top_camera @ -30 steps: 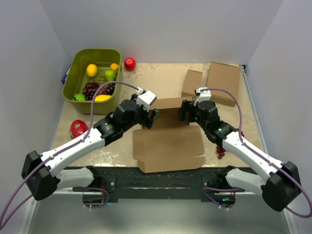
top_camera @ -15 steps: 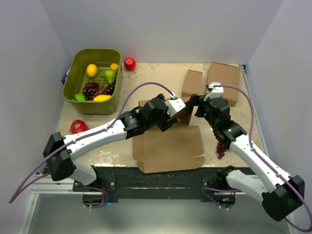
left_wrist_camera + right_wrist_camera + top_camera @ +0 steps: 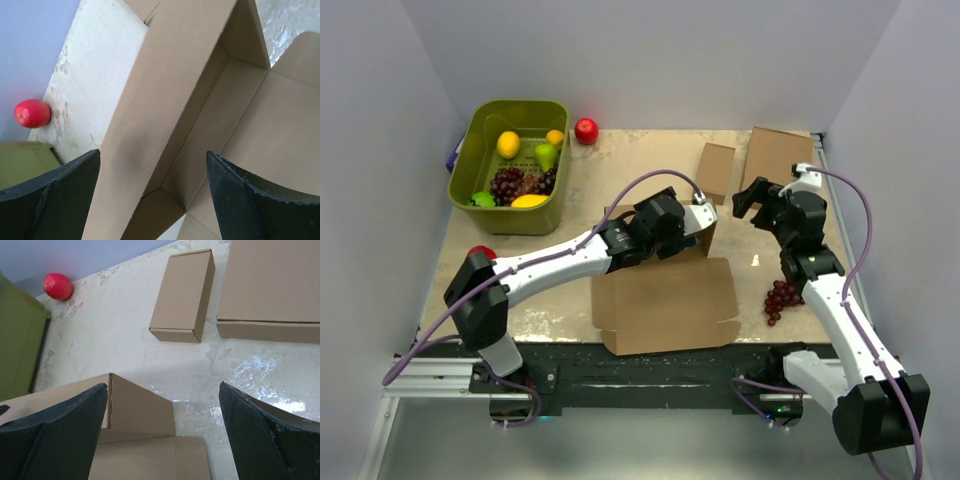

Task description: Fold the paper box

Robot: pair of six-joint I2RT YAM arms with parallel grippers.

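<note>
The paper box (image 3: 670,295) lies in the middle of the table, its big panel flat and its back wall and right side flap raised. My left gripper (image 3: 692,235) reaches over that back wall near its right end. In the left wrist view the left gripper (image 3: 155,200) is open, with the raised wall (image 3: 165,100) between its wide-apart fingers and not gripped. My right gripper (image 3: 748,198) is open and empty, off to the right of the box. In the right wrist view the right gripper (image 3: 162,435) hangs above bare table.
A small narrow box (image 3: 715,170) and a medium flat box (image 3: 780,155) lie at the back right. A green bin (image 3: 470,140) of fruit stands at the back left, with a red apple (image 3: 586,130) beside it. Purple grapes (image 3: 782,298) lie right of the box.
My left arm has swung right along the box's back wall to its right end. My right gripper has pulled back and to the right, away from the box.
</note>
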